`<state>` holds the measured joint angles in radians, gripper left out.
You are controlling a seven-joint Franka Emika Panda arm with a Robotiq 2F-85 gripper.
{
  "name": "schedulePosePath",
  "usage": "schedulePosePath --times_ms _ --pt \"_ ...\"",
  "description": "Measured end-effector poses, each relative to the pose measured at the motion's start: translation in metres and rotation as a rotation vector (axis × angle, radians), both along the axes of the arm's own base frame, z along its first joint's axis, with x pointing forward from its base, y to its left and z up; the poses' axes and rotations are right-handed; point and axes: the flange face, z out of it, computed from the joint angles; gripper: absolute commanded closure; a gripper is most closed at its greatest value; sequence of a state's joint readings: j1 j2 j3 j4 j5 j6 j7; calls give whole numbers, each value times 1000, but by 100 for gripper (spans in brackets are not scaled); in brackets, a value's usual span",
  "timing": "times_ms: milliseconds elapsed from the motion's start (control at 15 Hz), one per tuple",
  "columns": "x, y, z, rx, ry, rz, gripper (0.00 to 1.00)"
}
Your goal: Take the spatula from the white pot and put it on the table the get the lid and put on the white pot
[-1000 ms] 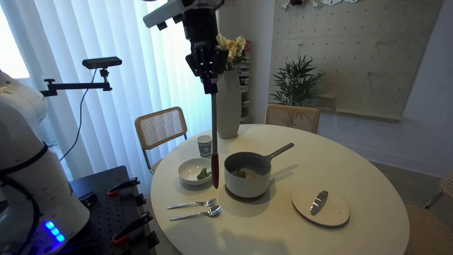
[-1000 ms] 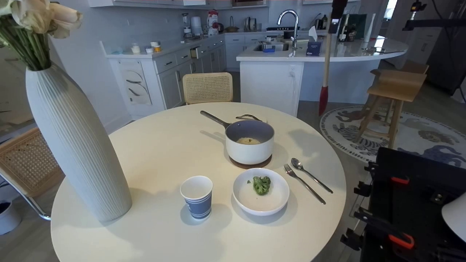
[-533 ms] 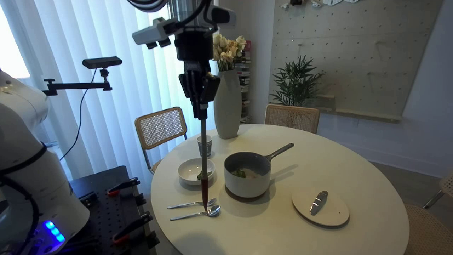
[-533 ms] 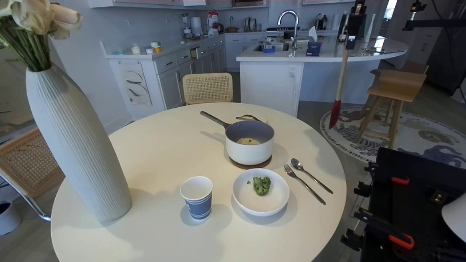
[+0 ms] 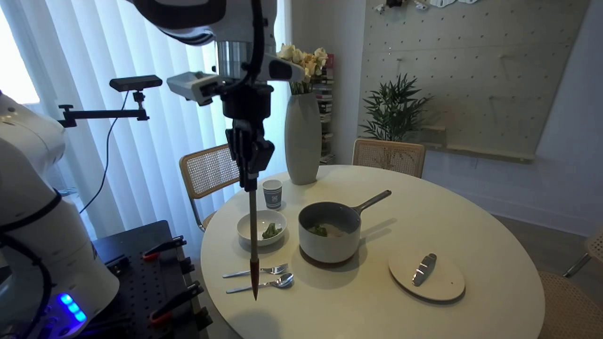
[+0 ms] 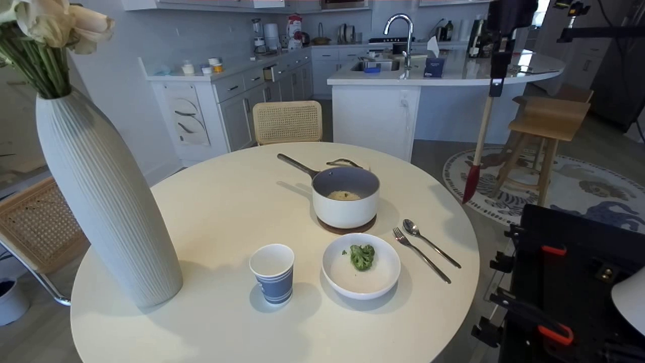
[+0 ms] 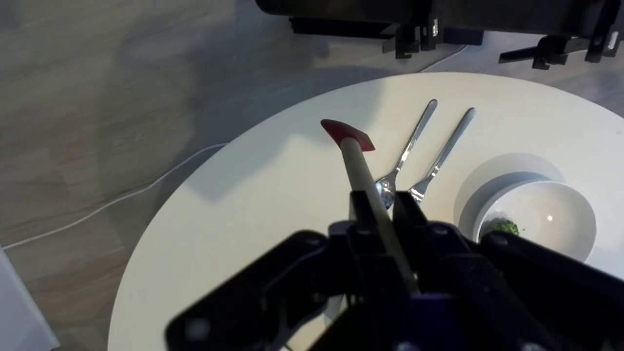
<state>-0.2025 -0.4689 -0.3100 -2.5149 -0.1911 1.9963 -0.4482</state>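
Observation:
My gripper is shut on the spatula, near the upper end of its wooden shaft. It also shows in an exterior view and the wrist view. The spatula hangs almost upright, slightly tilted, its red flat end down and raised above the table, near the edge on the robot's side. The white pot stands uncovered on a brown disc, with food inside. The pale lid lies on the table, metal handle up; the pot mostly hides it in an exterior view.
A fork and spoon lie below and beside the spatula. A white bowl with broccoli and a paper cup stand near the pot. A tall vase stands at the table's far side.
My gripper has moved down and towards the robot's base with the spatula in it. The spatula's red end has gone from beside the pot to past the spoon. Pot and lid have not moved.

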Motion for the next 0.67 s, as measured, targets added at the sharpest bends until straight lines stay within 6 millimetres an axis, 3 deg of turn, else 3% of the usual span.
schedulePosePath --times_ms 667 --pt "-32 -4 -63 0 51 -155 96"
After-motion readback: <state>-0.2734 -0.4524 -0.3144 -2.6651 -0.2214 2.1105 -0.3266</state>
